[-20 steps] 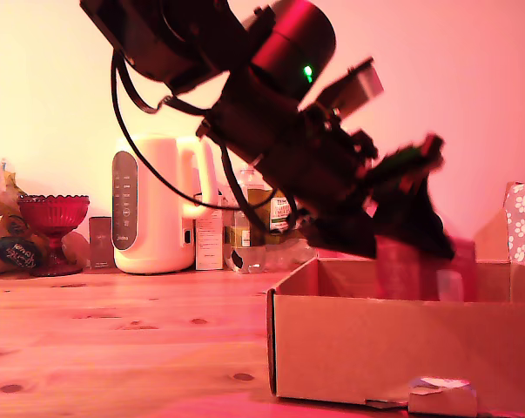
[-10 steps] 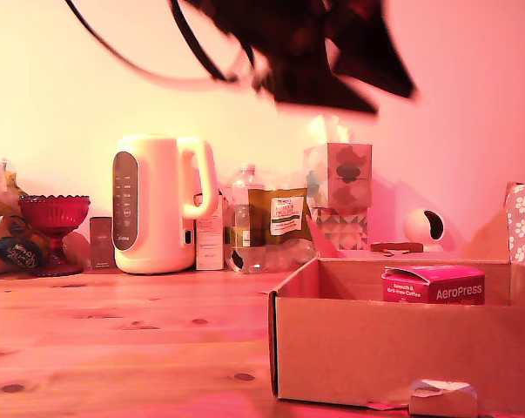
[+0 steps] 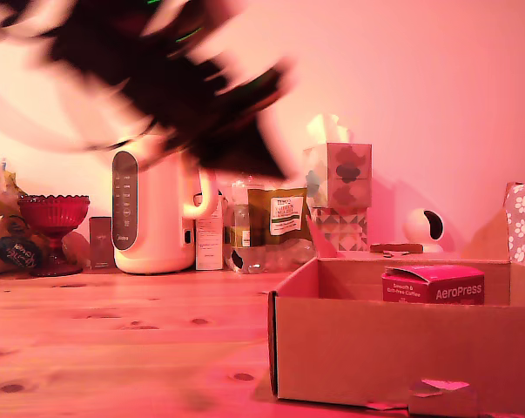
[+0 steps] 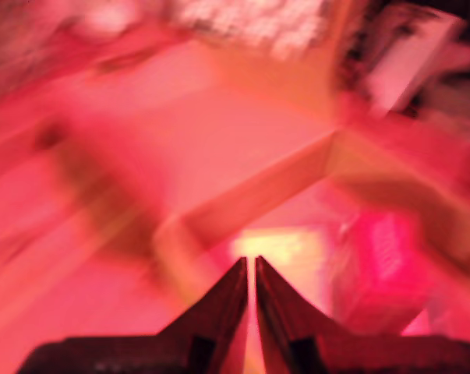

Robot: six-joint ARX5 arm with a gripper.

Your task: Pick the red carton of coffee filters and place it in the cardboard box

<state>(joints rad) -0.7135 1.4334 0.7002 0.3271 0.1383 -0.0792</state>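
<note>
Red carton sits inside cardboard box, at its 3 o'clock end; gripper nearly together, empty. Placement looks done.

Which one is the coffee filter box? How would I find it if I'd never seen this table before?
Look for the big brown cardboard box on the wooden table, at the exterior view's right. Peeking over its front wall is a small red carton, lying inside it. It says "AeroPress" in white letters, unlike the taller patterned tissue box standing behind by the wall.
</note>
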